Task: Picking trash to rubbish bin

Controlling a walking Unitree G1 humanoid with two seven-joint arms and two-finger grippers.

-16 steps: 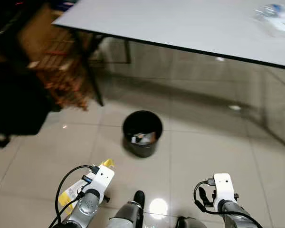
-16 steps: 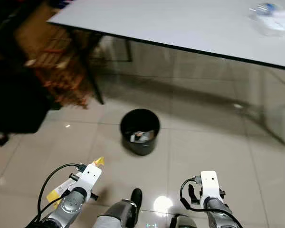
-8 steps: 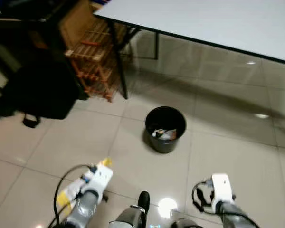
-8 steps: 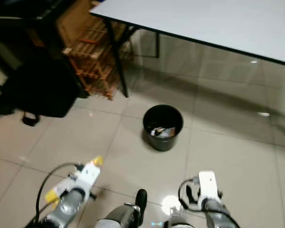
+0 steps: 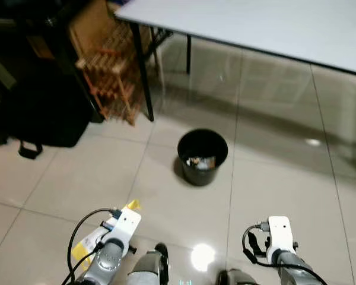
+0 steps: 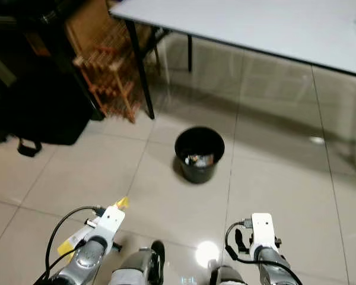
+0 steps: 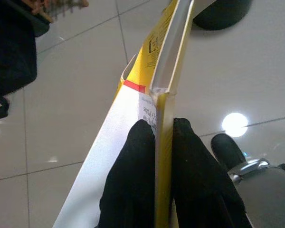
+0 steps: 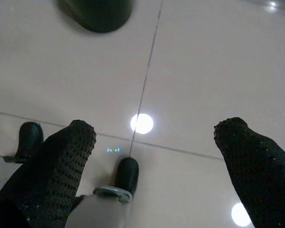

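Note:
A black round rubbish bin (image 5: 202,155) stands on the tiled floor ahead of me, with some trash inside it. My left gripper (image 7: 164,130) is shut on a flat yellow and white carton (image 7: 152,95), pinched edge-on between the two black fingers. The same carton (image 5: 90,242) pokes out beside my left arm, low on the left and well short of the bin. My right gripper (image 8: 154,142) is open over bare tiles, holding nothing; the bin's (image 8: 96,13) edge shows beyond it.
A grey table (image 5: 273,27) with black legs spans the far side, just behind the bin. A wooden rack (image 5: 110,77) and a black bag (image 5: 44,113) sit at the far left. My own feet (image 5: 157,258) show at the bottom edge.
The whole picture has shifted, so the camera has moved; the bin sits slightly left of where it was half a second ago. Both grippers keep their poses, the left still holding the carton.

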